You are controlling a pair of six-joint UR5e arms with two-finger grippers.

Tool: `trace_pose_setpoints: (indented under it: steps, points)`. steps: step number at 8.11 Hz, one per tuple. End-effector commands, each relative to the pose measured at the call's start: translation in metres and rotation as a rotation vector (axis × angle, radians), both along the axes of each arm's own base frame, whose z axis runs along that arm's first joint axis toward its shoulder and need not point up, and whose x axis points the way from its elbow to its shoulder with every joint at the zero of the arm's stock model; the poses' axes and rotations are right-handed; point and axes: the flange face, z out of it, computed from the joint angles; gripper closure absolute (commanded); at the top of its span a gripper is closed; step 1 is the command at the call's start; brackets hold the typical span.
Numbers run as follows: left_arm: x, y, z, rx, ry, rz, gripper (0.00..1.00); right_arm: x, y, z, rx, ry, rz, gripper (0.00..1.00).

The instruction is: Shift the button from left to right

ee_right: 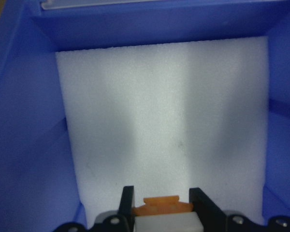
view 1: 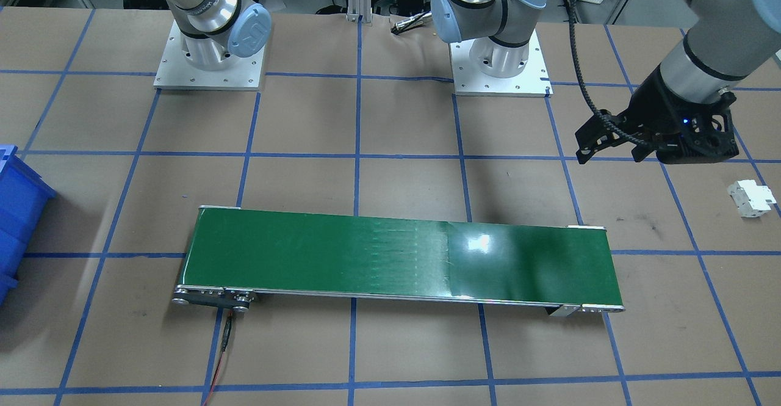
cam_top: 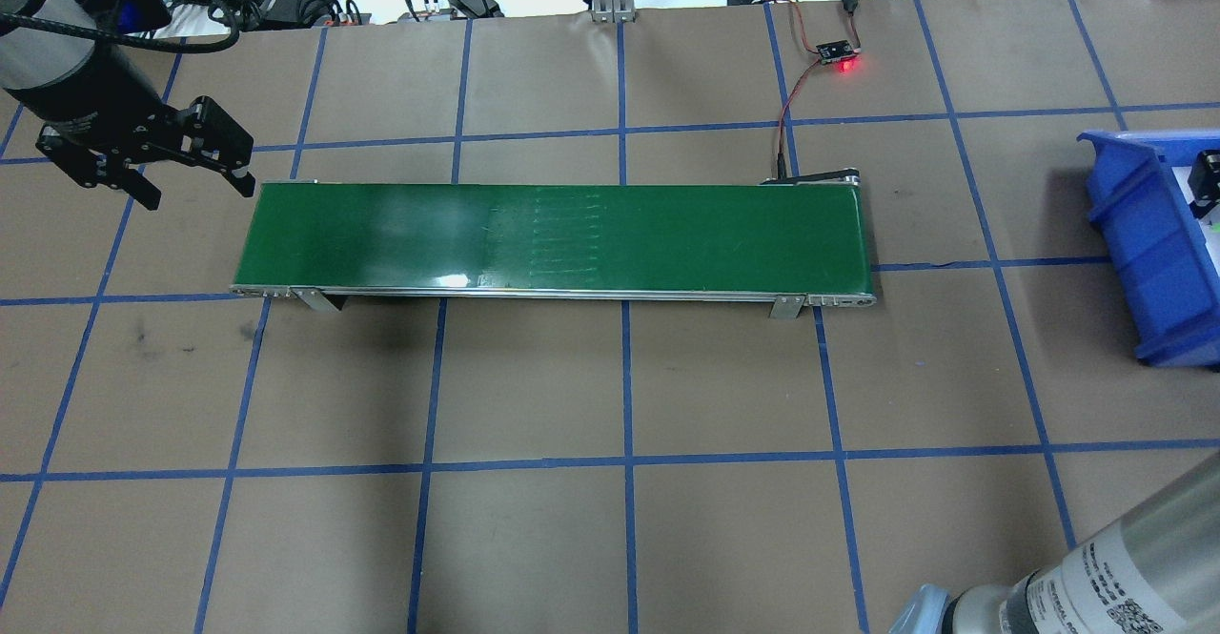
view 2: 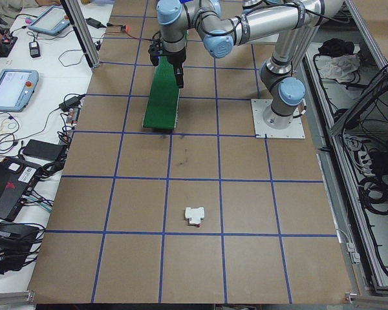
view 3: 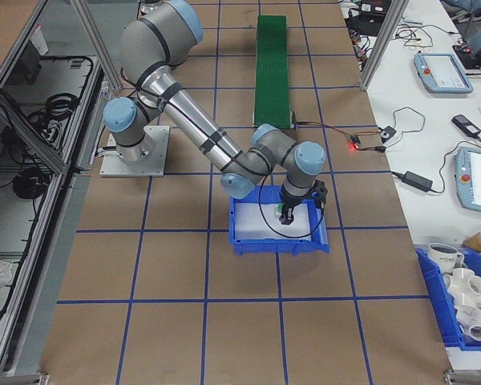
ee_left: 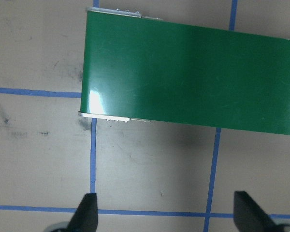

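While the right gripper clamps the button over the bin; left gripper gapes wide.

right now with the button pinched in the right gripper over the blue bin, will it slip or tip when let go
The button looks like hard plastic, so probably stiff and light. The right gripper fingers flank its flat white sides, so slipping seems unlikely. The white foam lining the blue bin should cushion it; being small and boxy, it may tip but hardly roll.

- Conveyor belt, frame centre: glossy green, with a bare metal frame.
- Counter: matt brown paper.
- Bin: smooth blue plastic, lined with white foam.
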Motion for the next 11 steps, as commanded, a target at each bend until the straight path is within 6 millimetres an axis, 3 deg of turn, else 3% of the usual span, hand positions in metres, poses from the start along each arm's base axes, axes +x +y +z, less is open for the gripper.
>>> trace_pose_setpoints:
  steps: [1, 2, 3, 6, 7, 8, 9, 10, 11]
  points:
    - [-0.025, -0.007, 0.000, -0.037, -0.023, 0.064, 0.00, -0.004, 0.003, -0.021, 0.009, -0.019, 0.015, 0.71]
    - [-0.036, -0.007, 0.001, -0.042, -0.027, 0.047, 0.00, -0.002, 0.005, -0.026, 0.014, -0.028, 0.023, 0.46]
    - [-0.042, -0.007, 0.000, -0.043, -0.033, 0.040, 0.00, 0.000, 0.005, -0.030, 0.014, -0.038, 0.024, 0.00]
    - [-0.046, -0.005, 0.002, -0.048, -0.029, 0.030, 0.00, -0.002, 0.006, -0.015, 0.010, -0.011, 0.044, 0.00]
    - [-0.046, -0.006, 0.003, -0.052, -0.026, 0.033, 0.00, -0.001, 0.006, 0.009, -0.021, 0.010, 0.072, 0.00]
    - [-0.046, -0.006, 0.003, -0.052, -0.026, 0.033, 0.00, 0.006, 0.013, 0.048, -0.065, 0.038, 0.068, 0.00]
    - [-0.046, -0.006, 0.003, -0.051, -0.028, 0.034, 0.00, 0.027, 0.015, 0.090, -0.107, 0.072, 0.085, 0.00]
    - [-0.046, -0.006, 0.003, -0.051, -0.028, 0.034, 0.00, 0.077, 0.013, 0.135, -0.138, 0.090, 0.115, 0.00]
    - [-0.046, -0.006, 0.003, -0.051, -0.028, 0.034, 0.00, 0.138, 0.012, 0.165, -0.138, 0.074, 0.081, 0.00]
